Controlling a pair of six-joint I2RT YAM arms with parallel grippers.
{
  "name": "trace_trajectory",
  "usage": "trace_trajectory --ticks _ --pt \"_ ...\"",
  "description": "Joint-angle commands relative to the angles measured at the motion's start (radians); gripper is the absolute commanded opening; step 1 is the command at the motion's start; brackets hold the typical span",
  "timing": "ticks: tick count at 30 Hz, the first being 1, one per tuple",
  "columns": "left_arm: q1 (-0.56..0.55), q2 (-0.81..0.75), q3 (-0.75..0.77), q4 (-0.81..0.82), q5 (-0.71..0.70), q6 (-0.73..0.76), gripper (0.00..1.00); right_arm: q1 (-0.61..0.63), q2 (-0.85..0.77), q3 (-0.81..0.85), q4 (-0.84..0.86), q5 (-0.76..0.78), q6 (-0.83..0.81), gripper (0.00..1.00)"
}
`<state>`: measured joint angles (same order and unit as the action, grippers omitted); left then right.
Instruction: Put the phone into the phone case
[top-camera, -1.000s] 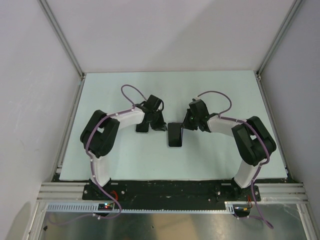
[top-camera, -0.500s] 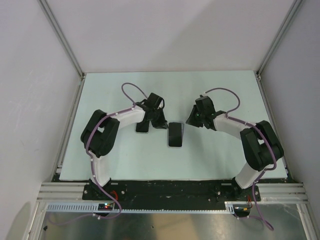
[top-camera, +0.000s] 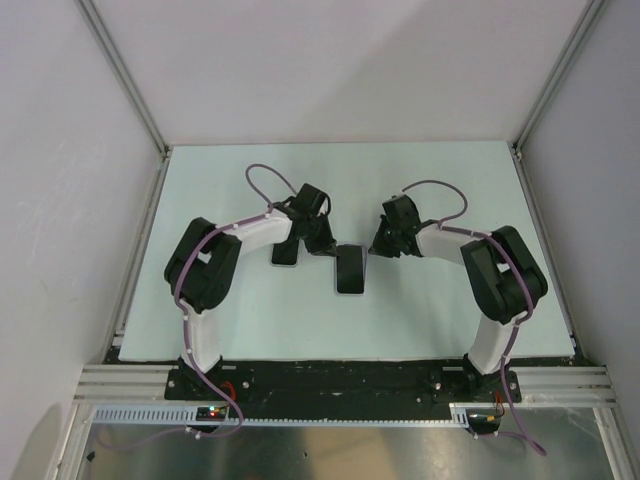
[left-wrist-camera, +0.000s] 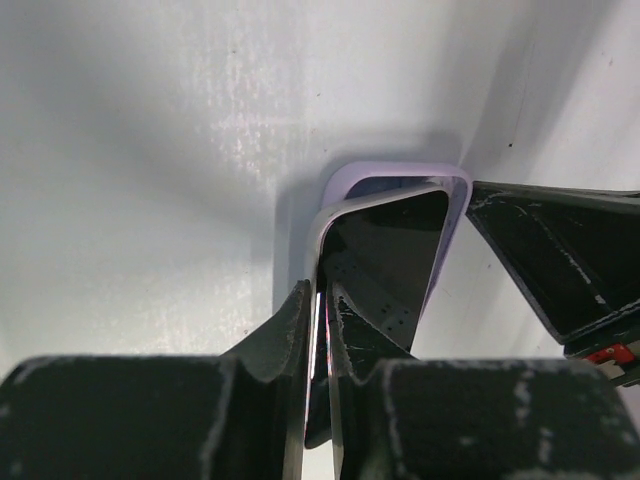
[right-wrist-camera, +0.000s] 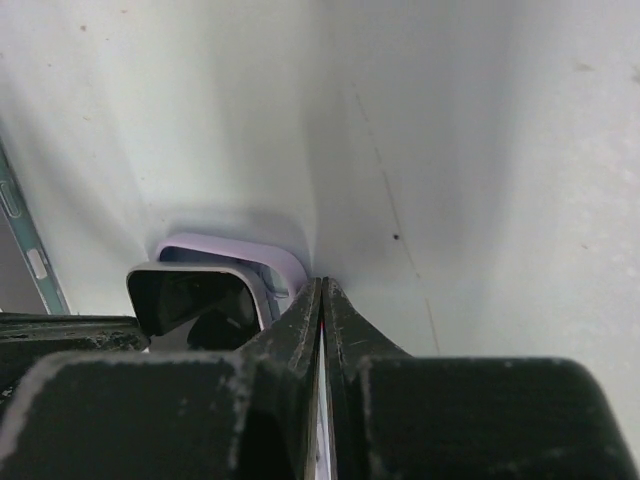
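Observation:
The black phone (top-camera: 350, 270) lies mid-table between both arms. In the left wrist view the phone (left-wrist-camera: 385, 260), with its silver rim, sits tilted in the lilac phone case (left-wrist-camera: 400, 174), its near edge raised. My left gripper (left-wrist-camera: 322, 300) is shut on the phone's left edge; it shows in the top view (top-camera: 322, 243). My right gripper (right-wrist-camera: 322, 285) is shut, its tips against the case's rim (right-wrist-camera: 240, 247) beside the phone (right-wrist-camera: 195, 295); it shows in the top view (top-camera: 377, 247). Whether it pinches the rim is hidden.
A dark flat object (top-camera: 285, 256) lies partly under the left forearm. The pale green table mat (top-camera: 340, 180) is bounded by white walls and aluminium frame posts (top-camera: 120, 75) at the back corners. The right gripper's finger (left-wrist-camera: 560, 260) reaches in beside the case.
The right gripper swung out to the right half a second ago and has come back against the case. The left gripper has edged slightly toward the phone.

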<state>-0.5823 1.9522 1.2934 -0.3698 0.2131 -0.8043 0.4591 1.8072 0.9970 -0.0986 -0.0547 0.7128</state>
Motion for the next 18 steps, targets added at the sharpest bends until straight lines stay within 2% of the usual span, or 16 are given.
trace_trajectory --ticks 1,9,18 --pt "-0.007 0.009 0.054 -0.006 0.014 0.014 0.14 0.025 0.039 0.056 -0.003 -0.016 -0.019 0.05" --pt "-0.01 0.021 0.078 -0.011 0.022 0.013 0.13 0.031 0.059 0.085 -0.013 -0.026 -0.028 0.05" --pt "-0.002 -0.072 0.029 -0.033 -0.062 0.028 0.16 0.031 0.07 0.086 0.0 -0.042 -0.03 0.05"
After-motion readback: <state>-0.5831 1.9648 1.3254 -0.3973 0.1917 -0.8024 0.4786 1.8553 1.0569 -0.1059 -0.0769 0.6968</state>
